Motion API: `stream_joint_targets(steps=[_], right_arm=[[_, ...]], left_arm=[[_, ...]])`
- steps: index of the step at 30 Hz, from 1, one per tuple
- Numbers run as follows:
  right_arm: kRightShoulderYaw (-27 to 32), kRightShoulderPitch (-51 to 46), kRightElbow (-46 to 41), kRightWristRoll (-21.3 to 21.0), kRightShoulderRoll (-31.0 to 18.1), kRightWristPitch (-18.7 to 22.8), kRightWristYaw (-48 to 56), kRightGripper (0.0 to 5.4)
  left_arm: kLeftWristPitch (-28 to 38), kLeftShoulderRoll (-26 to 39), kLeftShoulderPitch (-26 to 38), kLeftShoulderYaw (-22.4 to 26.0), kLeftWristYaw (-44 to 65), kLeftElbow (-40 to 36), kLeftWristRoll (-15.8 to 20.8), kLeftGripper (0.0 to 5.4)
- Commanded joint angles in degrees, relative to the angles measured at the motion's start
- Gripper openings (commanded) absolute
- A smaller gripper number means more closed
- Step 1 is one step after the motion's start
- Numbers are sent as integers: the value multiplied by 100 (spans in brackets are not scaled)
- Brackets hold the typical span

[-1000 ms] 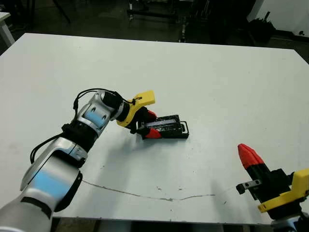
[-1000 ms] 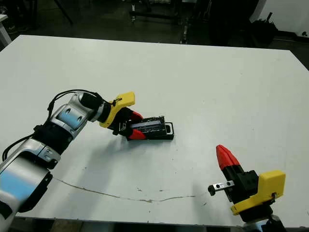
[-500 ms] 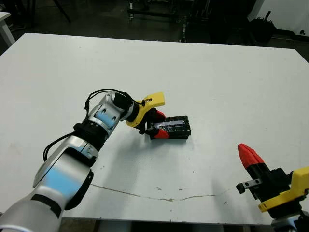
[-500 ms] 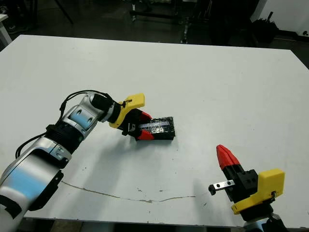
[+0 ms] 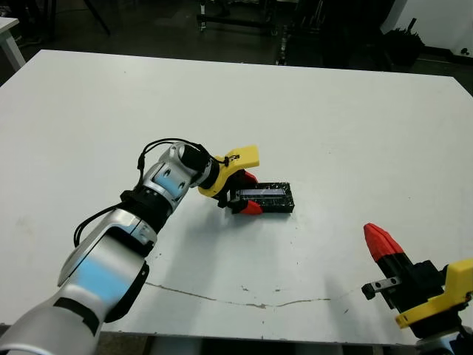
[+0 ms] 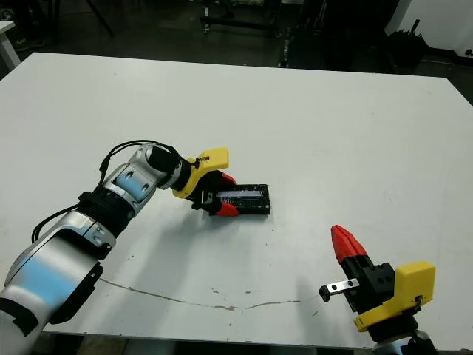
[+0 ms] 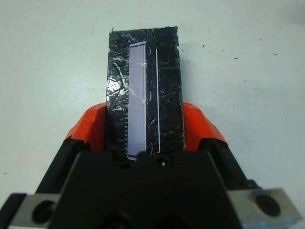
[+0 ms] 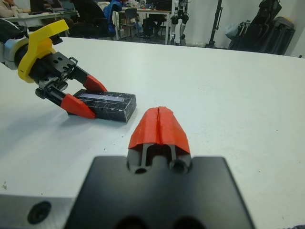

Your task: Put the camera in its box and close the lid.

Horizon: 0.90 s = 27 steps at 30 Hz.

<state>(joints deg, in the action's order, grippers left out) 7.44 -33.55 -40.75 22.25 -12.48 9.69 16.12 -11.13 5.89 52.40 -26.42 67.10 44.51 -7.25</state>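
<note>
Near the middle of the white table (image 5: 310,111), the box (image 5: 264,198) lying flat with the glossy lid (image 7: 144,90) seated on top. Left pincer (image 5: 242,194) clamped across the box's nine-o'clock end, one red finger on each long side. Right pincer (image 5: 381,242) at five o'clock, well apart, fingers pressed together, holding nothing.

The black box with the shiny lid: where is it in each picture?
Left eye view: box, mid-table, held at one end by the left hand.
Right eye view: same spot.
Left wrist view: centre, between the red fingers.
Right wrist view, beyond the right hand.
Shared landmark: those red fingers.
</note>
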Motion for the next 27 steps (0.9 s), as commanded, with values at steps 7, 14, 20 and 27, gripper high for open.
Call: stream_joint_targets(steps=[7,14,20,27], right_arm=[[-10,-43,19,-18,51,-17,-5,0],[-49,-115,-39,66,95,3,10,0],[-97,-130,-56,18,125,-16,-33,0],[-166,-104,3,-49,157,-122,-8,0]], left_arm=[[-818,-298,-217,-206,-216,-216,-165,315],[-708,33,-673,-194,-541,-846,-218,419],[-667,435,-1061,-85,-458,-1411,-90,506],[-987,893,-1504,301,-270,-2204,488,539]])
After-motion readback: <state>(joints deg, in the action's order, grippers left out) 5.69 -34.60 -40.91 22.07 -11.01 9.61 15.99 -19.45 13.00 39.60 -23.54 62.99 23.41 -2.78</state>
